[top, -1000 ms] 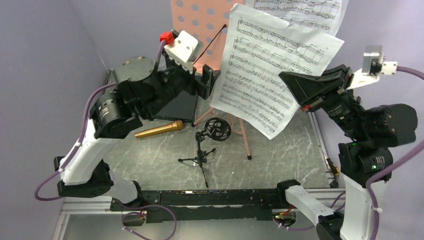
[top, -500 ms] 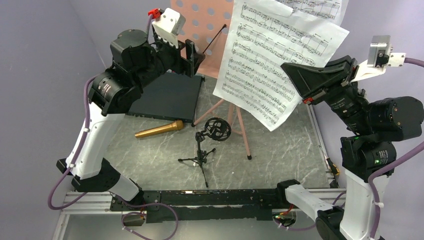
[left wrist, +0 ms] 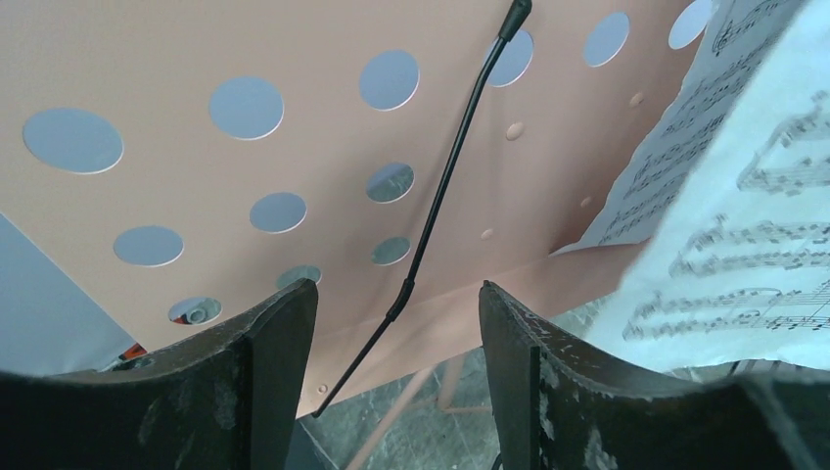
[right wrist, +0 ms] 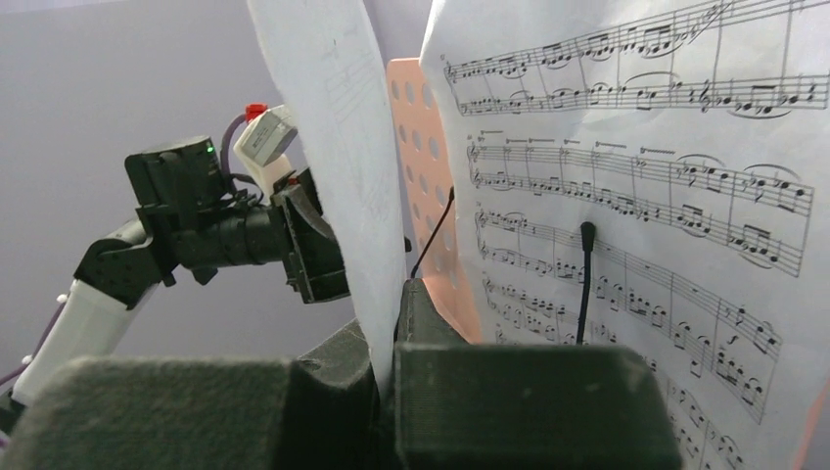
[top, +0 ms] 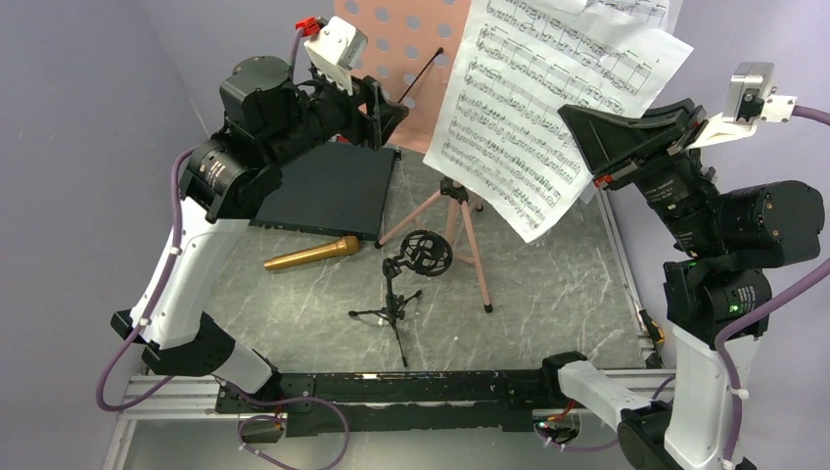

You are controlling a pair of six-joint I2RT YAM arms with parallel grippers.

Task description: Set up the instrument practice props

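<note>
The pink-copper music stand [top: 401,39] rises on its tripod at the back. My left gripper [top: 387,108] hovers open just before its perforated desk [left wrist: 294,117]. The desk's thin black page arm [left wrist: 440,196] lies in line with the gap between the fingers [left wrist: 396,313], farther off. My right gripper [top: 577,147] is shut on the edge of a sheet-music page [top: 548,108] held up in front of the stand; edge-on it shows as a white strip [right wrist: 343,147]. A second page [right wrist: 636,196] rests on the desk. The gold microphone [top: 313,253] and the black tripod mic stand [top: 406,274] sit on the table.
A flat black box [top: 333,191] lies under the left arm, behind the microphone. The stand's tripod legs [top: 475,255] spread beside the mic stand. Purple walls close in on the left, the back and the right. A black rail [top: 391,387] runs along the near edge.
My left arm has swung back toward the stand's desk, and its fingers have narrowed somewhat. The right gripper has lifted the held page slightly up and back.
</note>
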